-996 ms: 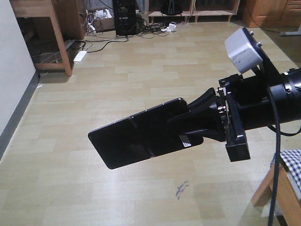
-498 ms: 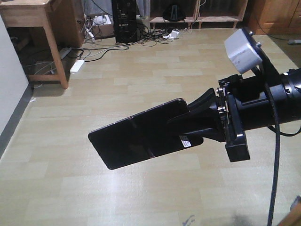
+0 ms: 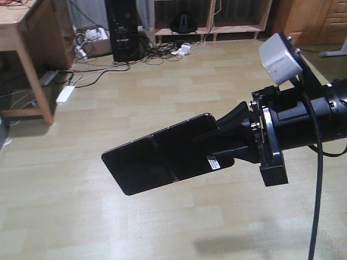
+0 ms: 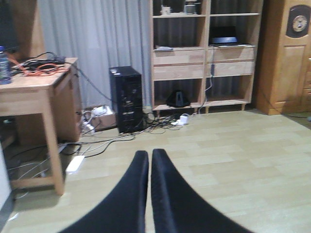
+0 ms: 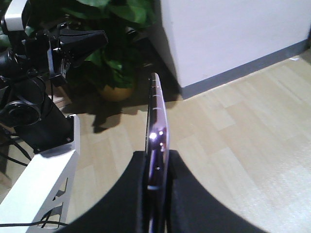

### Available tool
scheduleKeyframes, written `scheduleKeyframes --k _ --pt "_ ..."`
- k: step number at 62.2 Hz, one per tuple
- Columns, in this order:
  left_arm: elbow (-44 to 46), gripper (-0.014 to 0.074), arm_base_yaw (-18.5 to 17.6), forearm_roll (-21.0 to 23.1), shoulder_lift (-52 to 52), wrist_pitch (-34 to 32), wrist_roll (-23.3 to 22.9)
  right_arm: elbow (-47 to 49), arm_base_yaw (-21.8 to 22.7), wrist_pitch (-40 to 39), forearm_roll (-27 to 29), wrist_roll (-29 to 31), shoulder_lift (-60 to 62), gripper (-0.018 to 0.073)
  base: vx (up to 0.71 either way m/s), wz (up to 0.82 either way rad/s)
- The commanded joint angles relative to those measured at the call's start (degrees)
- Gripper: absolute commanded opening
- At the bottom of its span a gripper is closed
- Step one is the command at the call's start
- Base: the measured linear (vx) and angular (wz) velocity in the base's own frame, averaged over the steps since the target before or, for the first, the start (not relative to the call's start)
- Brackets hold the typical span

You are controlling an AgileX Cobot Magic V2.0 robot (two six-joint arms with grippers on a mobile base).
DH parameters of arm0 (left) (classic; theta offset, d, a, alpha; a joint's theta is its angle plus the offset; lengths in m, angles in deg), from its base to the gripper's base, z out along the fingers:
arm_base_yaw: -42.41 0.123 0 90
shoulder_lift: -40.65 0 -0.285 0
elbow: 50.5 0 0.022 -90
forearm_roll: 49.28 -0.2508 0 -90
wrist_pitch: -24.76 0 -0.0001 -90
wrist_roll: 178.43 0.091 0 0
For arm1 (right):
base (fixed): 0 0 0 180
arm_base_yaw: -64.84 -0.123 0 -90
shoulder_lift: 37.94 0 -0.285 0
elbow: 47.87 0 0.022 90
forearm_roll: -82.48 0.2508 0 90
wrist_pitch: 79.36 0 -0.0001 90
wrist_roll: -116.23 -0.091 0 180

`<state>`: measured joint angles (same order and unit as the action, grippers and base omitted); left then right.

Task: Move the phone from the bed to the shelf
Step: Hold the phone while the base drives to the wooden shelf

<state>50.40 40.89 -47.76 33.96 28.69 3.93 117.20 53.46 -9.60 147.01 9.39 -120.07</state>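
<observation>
Exterior front-facing view: the right gripper (image 3: 209, 138) clamps one end of the phone (image 3: 157, 160), which juts leftward, tilted, above bare floor (image 3: 162, 81), so I judge this the carry step. Left wrist view: the left gripper (image 4: 149, 162) has its jaws nearly touching, holding nothing; the shelf (image 4: 180, 57) stands far across the room, right of the table (image 4: 34, 82). Right wrist view: the phone sits edge-on between the jaws. Next calls for closing on the shelf and levelling the phone over a board; which board seems too blurred to pick.
</observation>
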Motion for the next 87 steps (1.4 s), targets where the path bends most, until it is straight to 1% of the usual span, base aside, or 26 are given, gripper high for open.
scheduleKeyframes --k 1,87 --pt "1.4 0.0001 0.1 0.6 0.4 -4.3 -0.5 1.5 0.1 4.0 5.1 0.3 1.5 -0.0003 0.38 -0.22" --pt "1.4 0.0001 0.1 0.6 0.4 -4.3 -0.5 1.5 0.1 4.0 5.1 0.3 1.5 -0.0003 0.39 -0.27"
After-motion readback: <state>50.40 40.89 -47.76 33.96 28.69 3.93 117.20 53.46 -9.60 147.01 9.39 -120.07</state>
